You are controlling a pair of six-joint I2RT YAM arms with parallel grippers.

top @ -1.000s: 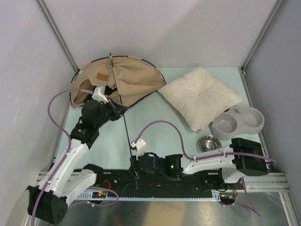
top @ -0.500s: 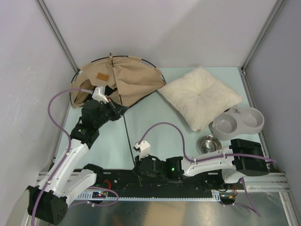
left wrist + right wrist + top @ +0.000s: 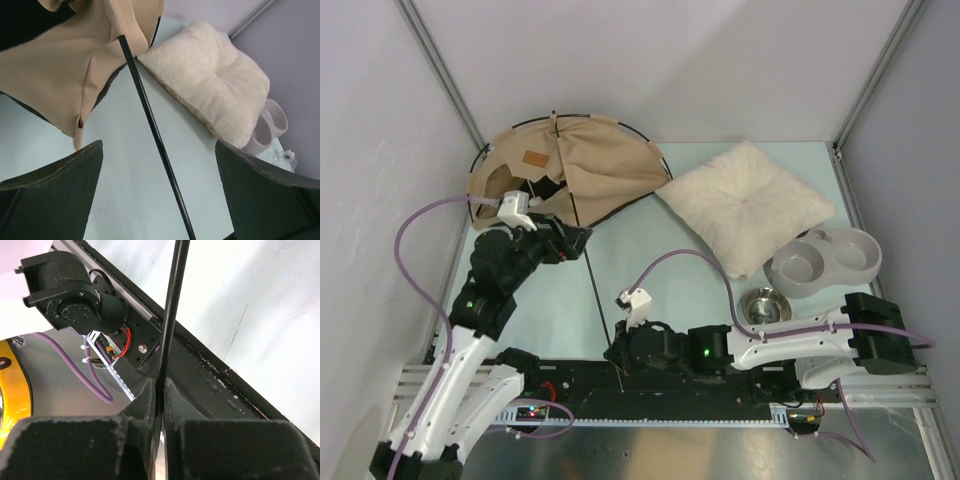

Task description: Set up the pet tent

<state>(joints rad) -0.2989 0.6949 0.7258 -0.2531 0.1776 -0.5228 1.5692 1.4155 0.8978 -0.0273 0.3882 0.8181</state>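
The pet tent lies collapsed at the back left, tan canvas with a brown label. One thin black pole runs from it toward the near edge. My left gripper is open just below the canvas. In the left wrist view the pole passes between the spread fingers of that gripper without touching them, and tan canvas hangs beyond. My right gripper is shut on the pole's near end. In the right wrist view the fingers of that gripper pinch the pole over the black rail.
A fluffy cream pillow lies right of the tent. A grey double bowl and a small steel bowl sit at the right. The black base rail runs along the near edge. Walls enclose three sides.
My left gripper has opened off the pole and drawn back a little toward the left. My right gripper has shut on the pole's near end and shifted slightly right.
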